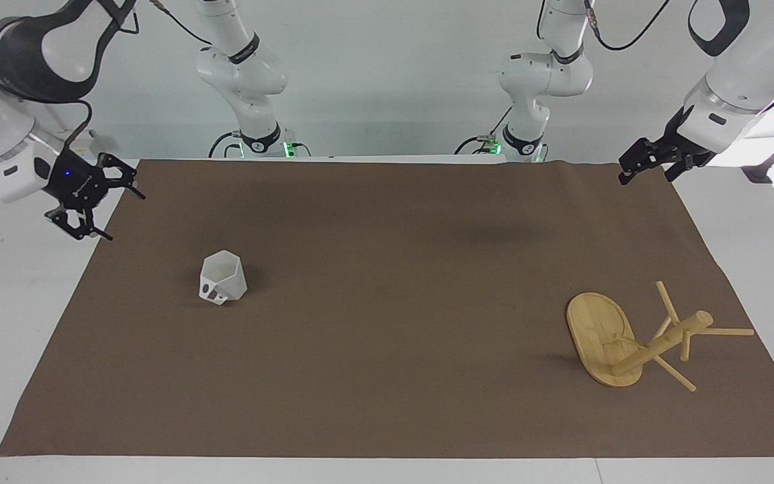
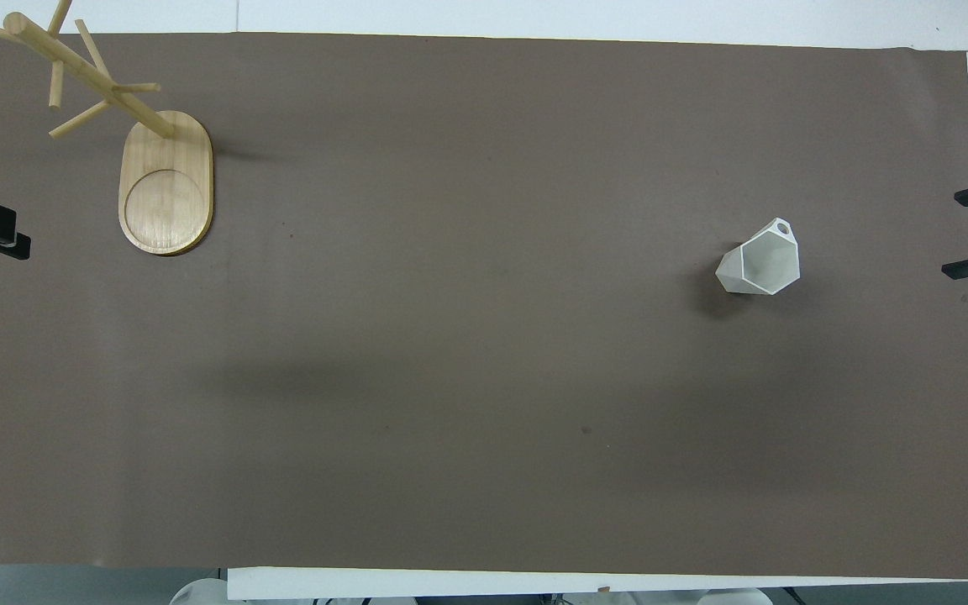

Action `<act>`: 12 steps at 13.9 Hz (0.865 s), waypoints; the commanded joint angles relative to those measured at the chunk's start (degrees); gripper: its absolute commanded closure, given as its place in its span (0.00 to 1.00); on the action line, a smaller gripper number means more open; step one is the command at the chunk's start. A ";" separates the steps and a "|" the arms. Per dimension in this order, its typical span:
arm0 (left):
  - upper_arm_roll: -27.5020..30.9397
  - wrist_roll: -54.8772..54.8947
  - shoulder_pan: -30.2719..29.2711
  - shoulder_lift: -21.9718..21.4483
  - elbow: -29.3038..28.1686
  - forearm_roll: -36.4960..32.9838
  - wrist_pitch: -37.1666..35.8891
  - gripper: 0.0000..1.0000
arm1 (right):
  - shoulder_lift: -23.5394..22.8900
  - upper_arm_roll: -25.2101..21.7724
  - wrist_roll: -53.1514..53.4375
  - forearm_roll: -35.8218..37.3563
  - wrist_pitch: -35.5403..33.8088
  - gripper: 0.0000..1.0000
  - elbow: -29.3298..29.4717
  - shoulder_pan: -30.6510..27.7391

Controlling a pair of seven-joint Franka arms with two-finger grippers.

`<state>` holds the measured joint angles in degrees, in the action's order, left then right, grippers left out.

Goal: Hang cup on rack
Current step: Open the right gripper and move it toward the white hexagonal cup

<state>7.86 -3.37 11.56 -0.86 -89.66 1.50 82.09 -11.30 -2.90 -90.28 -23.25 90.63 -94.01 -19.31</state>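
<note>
Brown matting (image 1: 387, 302) covers the desk (image 1: 11, 302). Over its edge at the right arm's end, the right hand (image 1: 101, 205) hangs wide open and empty, the cup (image 1: 223, 277) standing upright nearby. Well apart stands the rack (image 1: 635, 336), where the left hand (image 1: 646, 168) waits, grip unclear.

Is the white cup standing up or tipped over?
Standing up. The cup rests on its narrow bottom with its open six-sided rim facing upward.
</note>
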 commanded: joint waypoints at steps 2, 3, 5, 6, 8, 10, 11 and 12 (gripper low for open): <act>-0.13 -0.76 0.04 -1.77 -2.28 -1.06 1.32 0.00 | -0.13 0.61 -18.37 -13.61 2.71 0.00 -11.95 -6.41; -0.13 -0.76 0.04 -1.77 -2.28 -1.06 1.32 0.00 | -0.48 0.61 -23.57 -18.27 2.45 0.00 -15.64 -8.44; -0.21 -0.76 0.04 -1.77 -2.28 -1.06 1.32 0.00 | -2.67 0.61 -37.08 -25.23 2.27 0.00 -21.01 -11.09; -0.21 -0.76 0.04 -1.77 -2.28 -1.06 1.32 0.00 | -3.02 0.61 -43.42 -27.70 2.36 0.00 -21.99 -11.10; -0.21 -0.76 0.04 -1.77 -2.28 -1.06 1.32 0.00 | -4.08 0.61 -45.77 -32.88 0.52 0.00 -23.84 -11.62; -0.13 -0.76 0.04 -1.77 -2.28 -1.06 1.32 0.00 | -6.35 0.61 -46.91 -35.71 -1.06 0.00 -24.63 -12.76; -0.21 -0.76 0.04 -1.77 -2.28 -1.06 1.32 0.00 | -7.06 0.61 -47.61 -37.38 -1.50 0.00 -25.33 -12.77; -0.13 -0.76 0.04 -1.77 -2.28 -1.06 1.32 0.00 | -6.98 0.61 -48.05 -37.65 -1.42 0.00 -25.78 -12.68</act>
<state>7.86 -3.37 11.56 -0.86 -89.66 1.50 82.09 -17.62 -2.85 -136.13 -58.59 90.02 -118.38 -30.75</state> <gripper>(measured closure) 0.000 0.000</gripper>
